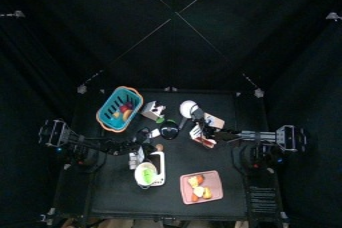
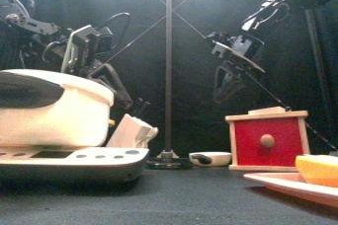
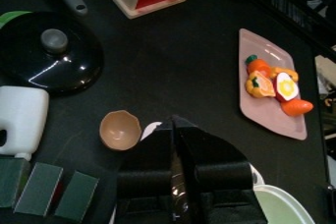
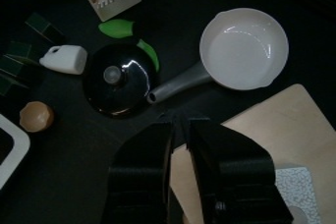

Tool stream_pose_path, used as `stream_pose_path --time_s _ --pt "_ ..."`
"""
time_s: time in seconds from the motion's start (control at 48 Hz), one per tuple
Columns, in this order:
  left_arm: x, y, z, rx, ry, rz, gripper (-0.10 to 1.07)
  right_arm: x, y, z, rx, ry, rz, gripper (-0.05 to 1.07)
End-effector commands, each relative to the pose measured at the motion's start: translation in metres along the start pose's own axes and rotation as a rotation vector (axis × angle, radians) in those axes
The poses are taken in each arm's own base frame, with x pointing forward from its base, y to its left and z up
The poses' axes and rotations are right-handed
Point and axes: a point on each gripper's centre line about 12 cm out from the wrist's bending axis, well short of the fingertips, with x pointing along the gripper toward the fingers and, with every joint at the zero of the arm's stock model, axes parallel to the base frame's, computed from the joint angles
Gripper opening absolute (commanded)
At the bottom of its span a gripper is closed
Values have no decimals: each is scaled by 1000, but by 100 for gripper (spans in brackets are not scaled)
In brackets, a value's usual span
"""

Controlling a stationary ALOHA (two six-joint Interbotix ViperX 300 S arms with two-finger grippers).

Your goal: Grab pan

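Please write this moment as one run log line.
right gripper: open, near pan handle | pan: not held | left gripper: shut, empty

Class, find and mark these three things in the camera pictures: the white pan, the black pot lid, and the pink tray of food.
white pan [image 4: 245,48], right wrist view, on the inside of its bowl.
black pot lid [image 4: 121,77], right wrist view, beside its centre knob.
pink tray [image 3: 260,108], left wrist view, on a bare part of its surface.

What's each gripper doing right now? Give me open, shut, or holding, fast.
Left gripper: jaws together, holding nothing visible.
Right gripper: jaws partly open, empty, hanging above the table; the pan is not yet grabbed.
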Motion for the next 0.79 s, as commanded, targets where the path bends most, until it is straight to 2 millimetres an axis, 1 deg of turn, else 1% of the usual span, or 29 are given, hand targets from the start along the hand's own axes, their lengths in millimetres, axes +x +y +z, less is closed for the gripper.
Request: stream_pose_path --time_s 0.0,0.167,0.312,0.417,0.604,0.667,0.771 --pt "0 -2 6 -5 -24 -3 38 -5 2 7 8 -22 16 57" --pt "1 -1 8 -6 -27 -3 38 -8 1 10 10 -33 20 57" --pt "1 0 8 -9 -28 2 38 -6 -1 12 9 -34 11 57" --pt "0 -3 15 -11 -50 -8 38 -4 -2 21 0 -57 2 57" --pt "0 -12 38 31 -118 -46 38 2 -9 47 20 -96 -20 57" --pt "0 -15 42 55 -129 -59 38 7 -11 54 17 -98 -35 57" --pt "0 -17 42 85 -131 -71 38 17 -12 61 -2 -84 -47 57"
